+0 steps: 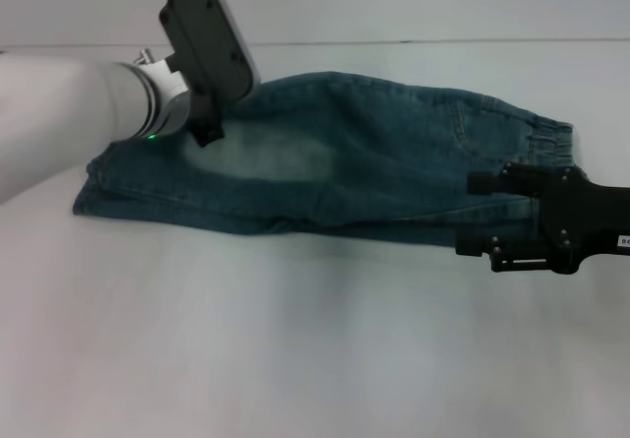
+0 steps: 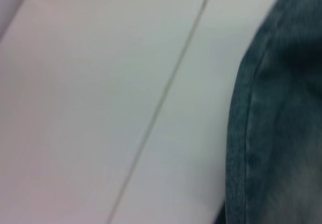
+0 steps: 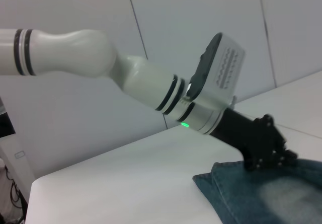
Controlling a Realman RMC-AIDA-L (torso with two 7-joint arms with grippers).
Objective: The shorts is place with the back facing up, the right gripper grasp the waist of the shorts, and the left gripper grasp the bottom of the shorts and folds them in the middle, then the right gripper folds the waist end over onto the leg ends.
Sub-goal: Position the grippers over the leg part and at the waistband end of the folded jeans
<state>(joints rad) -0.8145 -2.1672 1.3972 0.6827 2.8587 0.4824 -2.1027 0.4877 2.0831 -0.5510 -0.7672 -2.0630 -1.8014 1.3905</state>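
Observation:
The blue-green denim shorts (image 1: pixel 374 172) lie folded lengthwise on the white table, as one long band running left to right. Their elastic waist (image 1: pixel 546 138) is at the right and the leg ends (image 1: pixel 94 187) at the left. My left gripper (image 1: pixel 205 135), on its silver wrist with a green light, rests on the denim near the leg end. The right wrist view shows the left gripper (image 3: pixel 264 161) touching the shorts (image 3: pixel 261 199). My right gripper (image 1: pixel 472 214) is open at the waist end, its two fingers spread across the near edge of the cloth. The left wrist view shows only a stitched edge of the shorts (image 2: pixel 282 133).
The white table (image 1: pixel 295 340) stretches bare in front of the shorts. A pale panelled wall (image 3: pixel 201 27) stands behind the table's far edge.

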